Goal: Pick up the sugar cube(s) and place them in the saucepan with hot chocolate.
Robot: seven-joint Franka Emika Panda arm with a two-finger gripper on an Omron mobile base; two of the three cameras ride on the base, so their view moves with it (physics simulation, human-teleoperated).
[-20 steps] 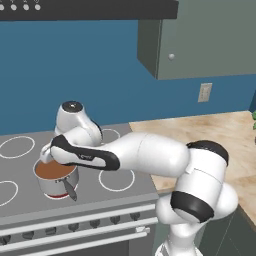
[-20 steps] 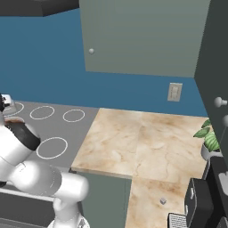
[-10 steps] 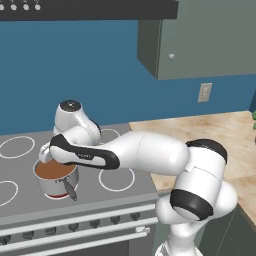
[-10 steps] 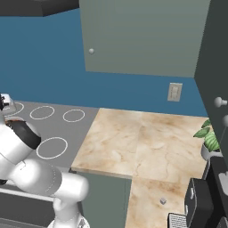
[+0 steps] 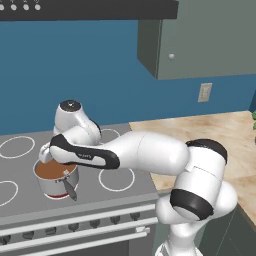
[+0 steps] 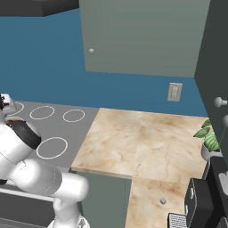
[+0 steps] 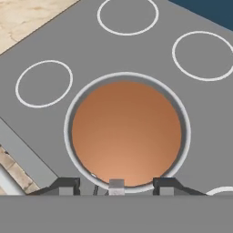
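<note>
White burner rings [image 7: 128, 15] are painted on the grey stove top [image 7: 54, 41] all round the saucepan with hot chocolate [image 7: 126, 132]; nothing stands between the pan and the hand [image 7: 116, 185]. In the hand view the pan lies directly below the hand, its brown liquid filling the steel rim. The two dark fingertips [image 7: 64, 185] stand apart, released, and a small grey sugar cube [image 7: 116, 185] sits between them at the pan's near rim, touching neither finger. In the left base view the pan [image 5: 56, 176] rests on a front burner with a red glow at its base, its dark handle [image 5: 69, 188] pointing towards the stove's front. Another small cube [image 6: 163, 201] lies on the marbled bench [image 6: 147, 142] to the right of the stove, near a potted plant [image 6: 211, 141]. Blue wall, grey cabinets above.
</note>
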